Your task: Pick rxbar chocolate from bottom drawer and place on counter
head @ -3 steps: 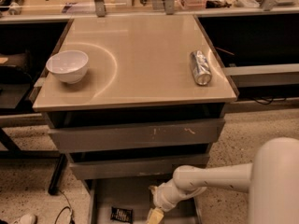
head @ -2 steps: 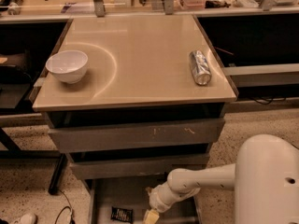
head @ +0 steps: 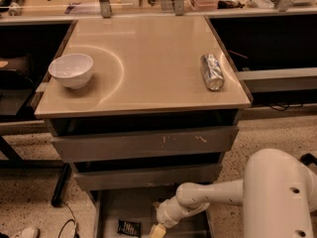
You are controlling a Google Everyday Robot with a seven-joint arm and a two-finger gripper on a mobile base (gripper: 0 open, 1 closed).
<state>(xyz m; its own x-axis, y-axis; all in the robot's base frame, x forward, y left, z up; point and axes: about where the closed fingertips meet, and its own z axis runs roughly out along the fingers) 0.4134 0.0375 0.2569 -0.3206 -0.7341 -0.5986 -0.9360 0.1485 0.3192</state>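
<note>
Your rxbar chocolate [head: 129, 227] lies flat on the floor of the open bottom drawer [head: 124, 205], toward 7 o'clock. Judge it light, thin and slick-wrapped; pinch across its short width. The gripper [head: 158, 230] hangs just beside it at its 3 o'clock, apart from it; it is fully open. The arm [head: 213, 195] reaches in low from 3 o'clock, wrist angled down. The counter [head: 148, 58] lies at 12 o'clock.

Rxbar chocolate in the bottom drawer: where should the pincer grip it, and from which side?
Probably from above, closing across its short width at the middle: the rxbar chocolate lies flat on the bottom drawer floor, leaving only its long edges to pinch. The pincer hangs just beside it, apart.
</note>
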